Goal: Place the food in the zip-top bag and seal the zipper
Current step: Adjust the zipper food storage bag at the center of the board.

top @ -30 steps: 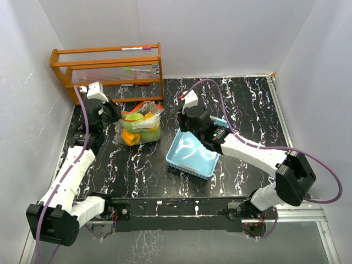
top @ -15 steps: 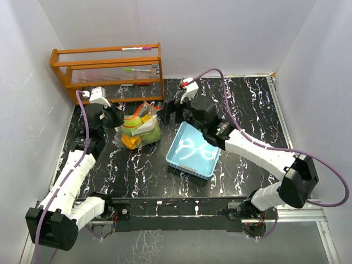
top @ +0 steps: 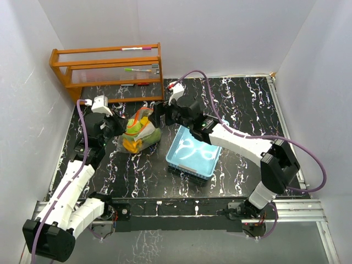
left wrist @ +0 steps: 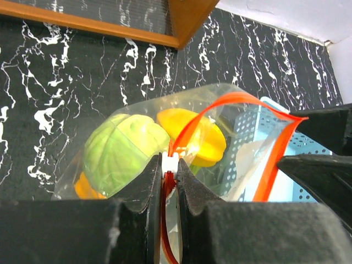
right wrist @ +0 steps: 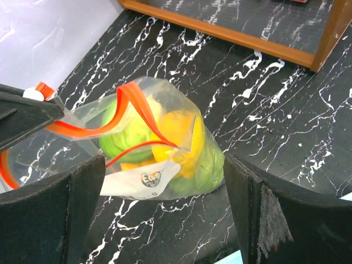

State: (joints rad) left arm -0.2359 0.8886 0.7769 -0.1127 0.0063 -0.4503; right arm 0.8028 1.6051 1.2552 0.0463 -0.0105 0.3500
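The clear zip-top bag [top: 141,132] lies on the black marble table, left of centre. The food inside shows as a green round piece [left wrist: 118,151], a yellow piece [left wrist: 193,136] and another green one [right wrist: 201,165]. The red zipper [left wrist: 220,104] arches along the bag's mouth, which stands partly apart. My left gripper [left wrist: 170,165] is shut on the zipper's white slider at the bag's left end, and shows too in the top view as the left gripper [top: 116,126]. My right gripper [right wrist: 164,168] hangs open over the bag's other end, a finger [right wrist: 278,212] on each side, nothing held; in the top view the right gripper [top: 158,115] is at the bag's right.
A light blue perforated tray [top: 206,163] lies flat just right of the bag, under the right arm. A wooden rack [top: 107,69] with pens stands along the back left wall. White walls close in the table on three sides.
My right gripper opened and swung left to the bag. The blue tray stayed flat. The left gripper kept hold and shifted slightly with the bag.
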